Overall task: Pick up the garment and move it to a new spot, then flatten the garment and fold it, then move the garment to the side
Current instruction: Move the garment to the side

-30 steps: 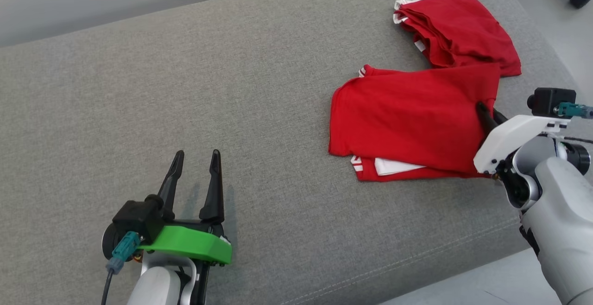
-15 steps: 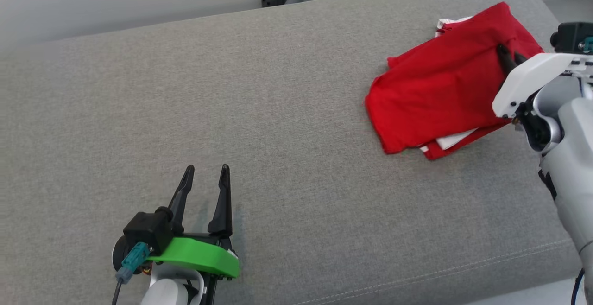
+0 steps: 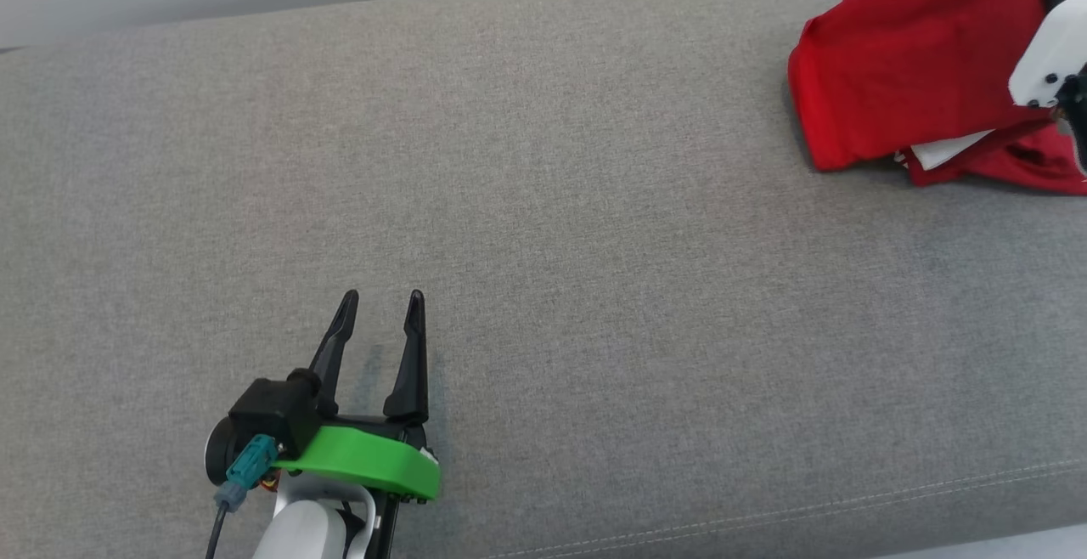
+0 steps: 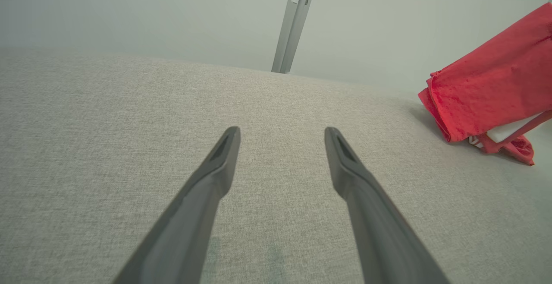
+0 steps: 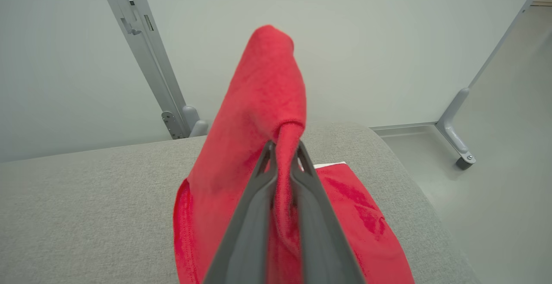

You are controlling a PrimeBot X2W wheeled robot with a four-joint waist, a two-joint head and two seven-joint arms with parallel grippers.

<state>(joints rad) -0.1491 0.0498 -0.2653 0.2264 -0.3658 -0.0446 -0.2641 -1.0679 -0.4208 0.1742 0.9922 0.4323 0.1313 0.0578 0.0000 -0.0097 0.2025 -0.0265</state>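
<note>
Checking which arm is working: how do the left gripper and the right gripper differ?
The left gripper stands open and empty; the right gripper is shut on the red garment. The left gripper sits over bare grey cushion; the right gripper holds the cloth up in a peak at the far right. The left gripper's mount is green, the right gripper's white. Both have two long dark fingers.

Head view steeply down, wrist views low, sharing garment (image 3: pixel 900 75)
</note>
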